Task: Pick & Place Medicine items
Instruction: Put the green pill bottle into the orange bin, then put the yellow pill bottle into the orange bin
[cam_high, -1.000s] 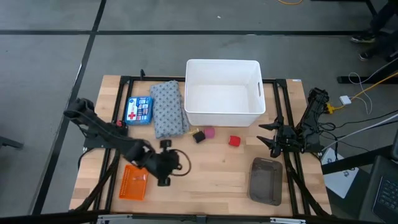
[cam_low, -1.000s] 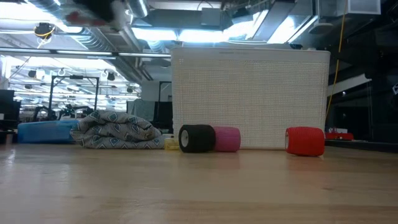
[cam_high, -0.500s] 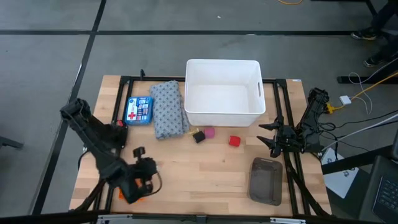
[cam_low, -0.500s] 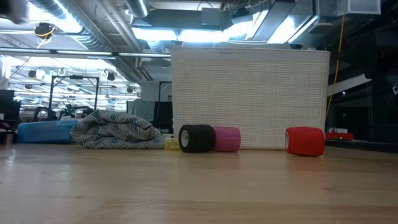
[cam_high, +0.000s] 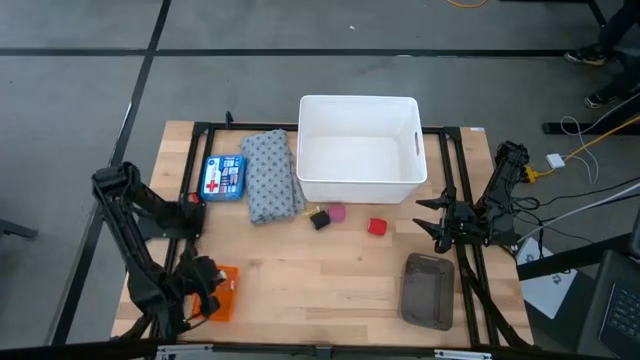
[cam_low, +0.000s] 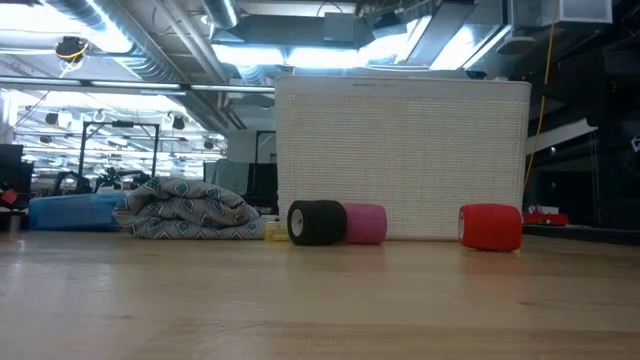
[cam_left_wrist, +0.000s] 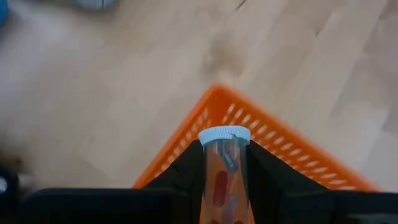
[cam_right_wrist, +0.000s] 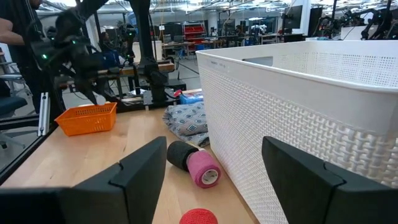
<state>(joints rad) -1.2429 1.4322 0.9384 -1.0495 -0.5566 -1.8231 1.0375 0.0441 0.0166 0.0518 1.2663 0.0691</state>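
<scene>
While the left arm folds back toward the near left corner of the counter (cam_high: 330, 270), its left tool (cam_left_wrist: 224, 180) sits above the orange basket (cam_high: 222, 293), fingers (cam_left_wrist: 186, 168) clamped on the amber vial (cam_left_wrist: 224, 171); the vial's white end points forward over the basket's mesh rim in the left wrist view. Seen from overhead, the arm's elbow juts out past the counter's left edge and the forearm runs down toward the basket. The right arm waits at the right edge of the counter, right tool (cam_high: 428, 222) pointing inward with its fingers (cam_right_wrist: 140, 168) spread apart and nothing between them. The blue box (cam_high: 222, 177) with the red cross lies flat near the far left of the counter, just beside the grey patterned cloth (cam_high: 271, 173). The white bin (cam_high: 358, 150) stands at the far centre; black (cam_high: 320, 219), pink (cam_high: 337, 213) and red (cam_high: 376, 227) rolls lie just in front of it. A grey tray (cam_high: 427, 290) rests near the right front. The silvery-grey piece cannot be made out.
</scene>
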